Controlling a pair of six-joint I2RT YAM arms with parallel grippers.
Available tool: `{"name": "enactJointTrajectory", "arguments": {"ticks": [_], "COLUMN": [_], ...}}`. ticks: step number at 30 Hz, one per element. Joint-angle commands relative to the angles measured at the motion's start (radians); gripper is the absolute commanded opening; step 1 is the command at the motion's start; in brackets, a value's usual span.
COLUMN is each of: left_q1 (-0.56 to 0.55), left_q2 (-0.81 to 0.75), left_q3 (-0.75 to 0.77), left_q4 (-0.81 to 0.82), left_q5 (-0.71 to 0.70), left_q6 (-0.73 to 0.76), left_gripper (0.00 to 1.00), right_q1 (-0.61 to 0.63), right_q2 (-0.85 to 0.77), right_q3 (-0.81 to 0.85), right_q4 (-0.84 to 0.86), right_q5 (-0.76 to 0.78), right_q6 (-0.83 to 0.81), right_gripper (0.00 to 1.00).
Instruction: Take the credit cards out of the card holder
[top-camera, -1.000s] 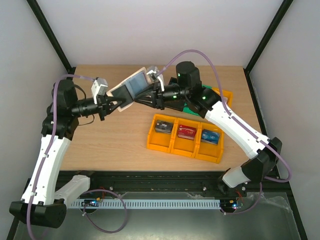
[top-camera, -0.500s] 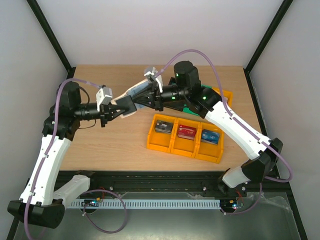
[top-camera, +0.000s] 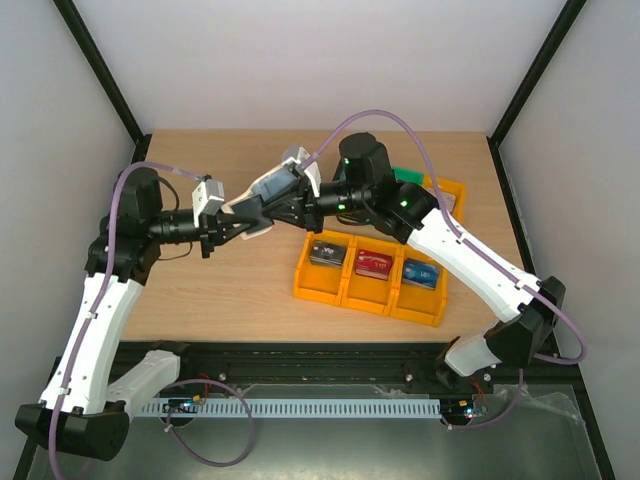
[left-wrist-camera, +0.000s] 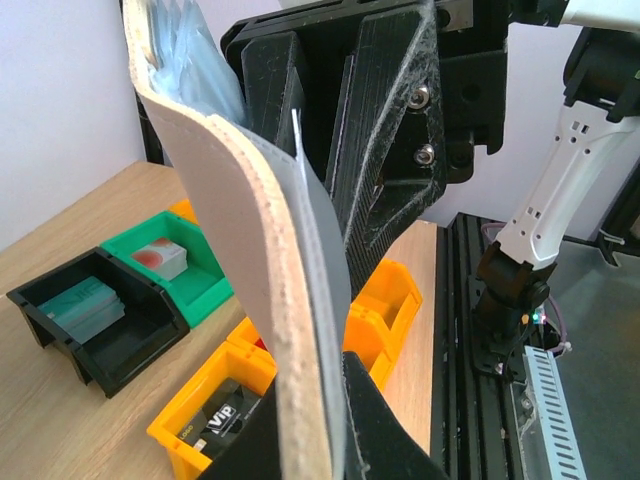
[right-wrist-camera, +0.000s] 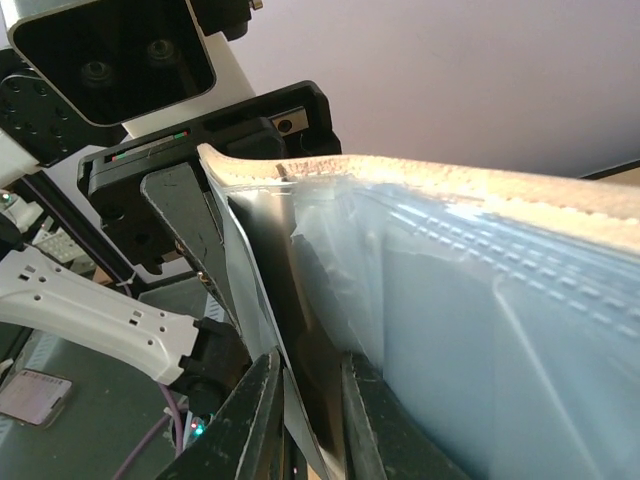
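I have the pale beige bifold card holder up off the wooden surface, pinched in my left hand. My left hand clamps its lower edge, and my right hand is partly open around a blue-grey inner leaf.
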Motion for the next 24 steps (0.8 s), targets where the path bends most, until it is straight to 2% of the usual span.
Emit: {"name": "enactJointTrajectory", "arguments": {"ticks": [1, 6, 11, 16, 18, 21, 24], "left_q1": [-0.007, -0.011, -0.023, -0.035, -0.039, -0.044, -0.046], "left_q2": [-0.035, -0.041, -0.045, -0.050, -0.051, -0.051, -0.052], "left_q3": [-0.012, -0.014, -0.026, -0.054, -0.059, -0.071, -0.080], "left_q4": [0.065, 0.065, 0.076, 0.162, 0.164, 0.166, 0.181], "left_q5": [0.117, 0.110, 0.091, 0.076, 0.077, 0.070, 0.061], "left_q6": [0.052, 0.062, 0.062, -0.023, -0.023, -0.025, -0.058], "left_gripper": [0.02, 0.02, 0.02, 0.02, 0.02, 0.02, 0.02], "right_q1": [0.001, 0.001, 0.003, 0.025, 0.028, 0.030, 0.029], "right_q2": [-0.025, -0.050, -0.042, 0.008, 0.011, 0.022, 0.016], "right_q3": [-0.026, -0.040, -0.039, 0.008, 0.005, 0.011, 0.002], "right_q4": [0.034, 0.058, 0.125, 0.046, 0.062, 0.088, 0.092], "right_q5": [0.092, 0.154, 0.054, 0.045, 0.009, -0.044, -0.061], "right_q6": [-0.031, -0.067, -0.031, -0.048, -0.036, -0.005, -0.006], "right_gripper": [0.16, 0.22, 0.20, 0.20, 0.17, 0.03, 0.02]}}
